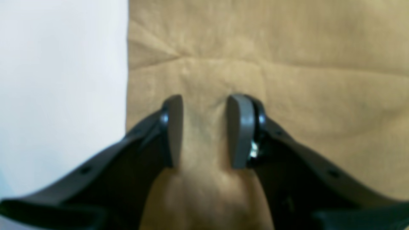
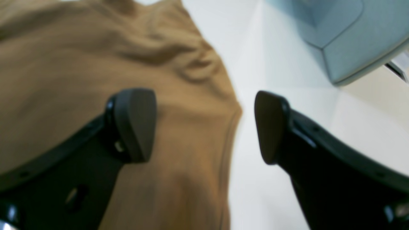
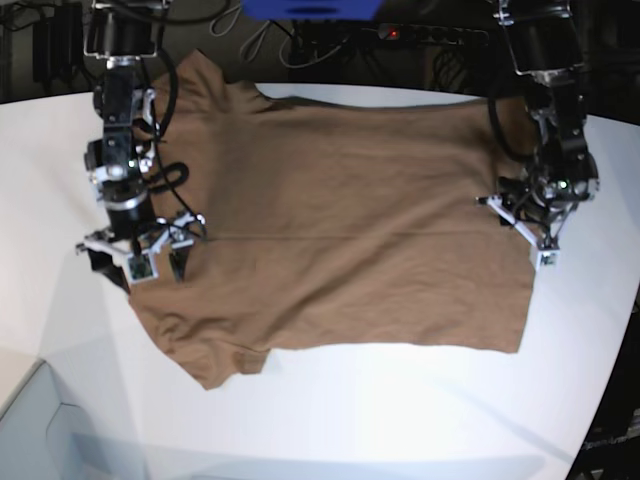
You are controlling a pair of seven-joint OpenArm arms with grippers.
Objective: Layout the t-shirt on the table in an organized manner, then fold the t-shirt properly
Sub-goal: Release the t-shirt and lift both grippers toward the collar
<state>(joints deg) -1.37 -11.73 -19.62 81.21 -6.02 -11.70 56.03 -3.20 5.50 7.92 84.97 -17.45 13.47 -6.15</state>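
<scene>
While the shirt (image 3: 340, 220) is spread flat on the tabletop (image 3: 400, 410), laying-out seems nearly finished. Right tool (image 2: 204, 126) is held apart over the sleeve edge; left tool (image 1: 204, 131) is part open above the shirt, holding nothing.

The plain tan-brown cloth t-shirt (image 1: 271, 64) runs past both wrist views' edges; its weave there is blurred; the neck tag is not discernible.

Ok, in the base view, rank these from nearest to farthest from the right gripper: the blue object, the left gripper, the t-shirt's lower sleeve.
From the right gripper:
1. lower sleeve, just below it.
2. blue object, top edge, centre.
3. left gripper, at the shirt's opposite side.
</scene>
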